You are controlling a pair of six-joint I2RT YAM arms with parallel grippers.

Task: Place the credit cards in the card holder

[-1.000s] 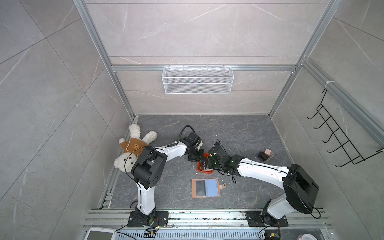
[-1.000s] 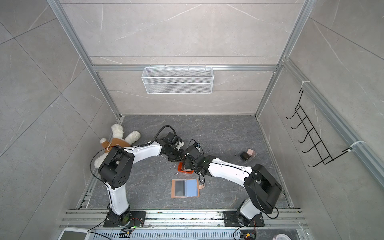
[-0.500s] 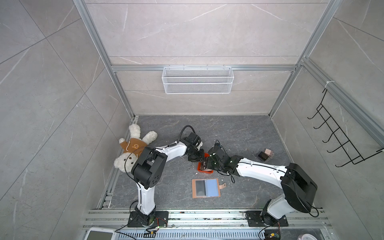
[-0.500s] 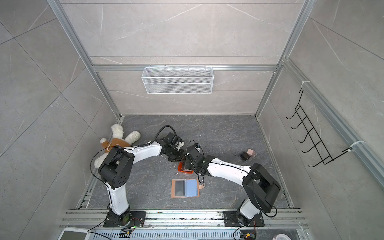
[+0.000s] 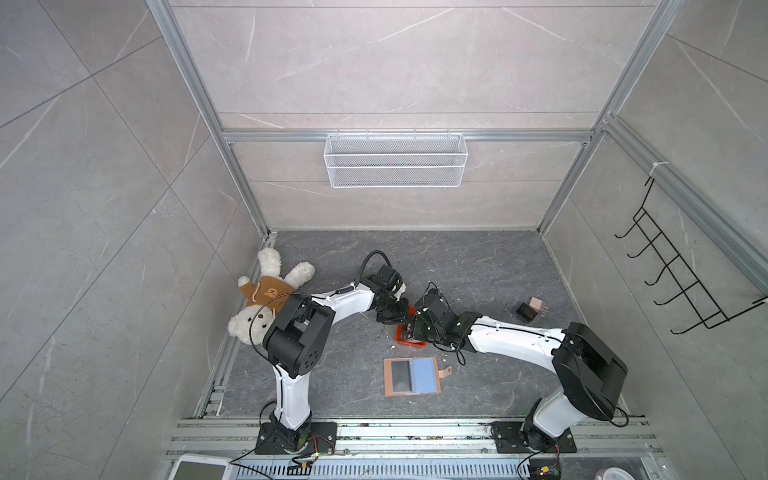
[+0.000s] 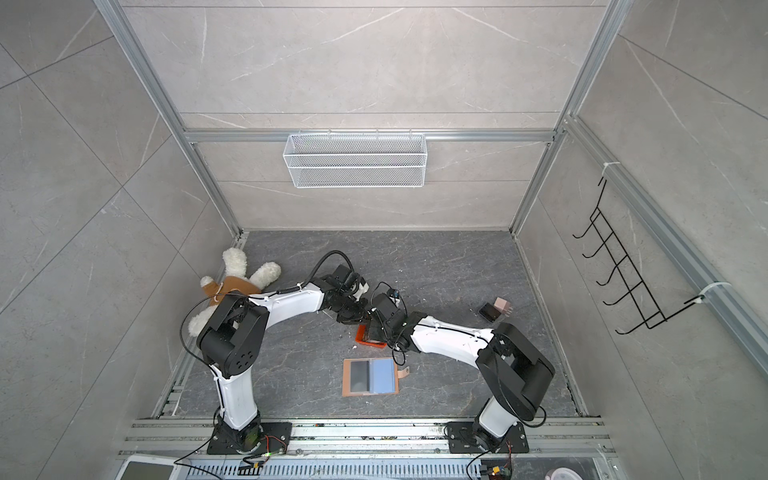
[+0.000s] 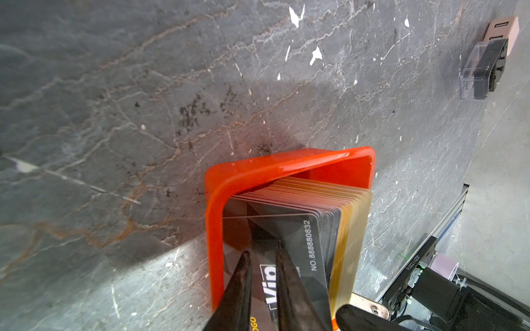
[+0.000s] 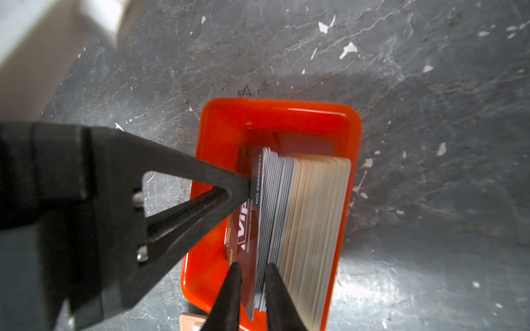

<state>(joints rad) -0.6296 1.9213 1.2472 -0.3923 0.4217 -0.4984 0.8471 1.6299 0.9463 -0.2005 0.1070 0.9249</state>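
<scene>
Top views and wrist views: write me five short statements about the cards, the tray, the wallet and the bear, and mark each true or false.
1. The credit cards stand on edge in the orange-red tray. True.
2. The card holder lies shut. False: it lies open, with its clear sleeves facing up.
3. The left hand and the right hand are both at the tray. True.
4. The teddy bear sits on the card holder. False: it lies by the wall on the left arm's side, well apart from it.
5. Every card in the tray is black. False: black cards are at one end of the stack, and tan ones are behind them.
</scene>
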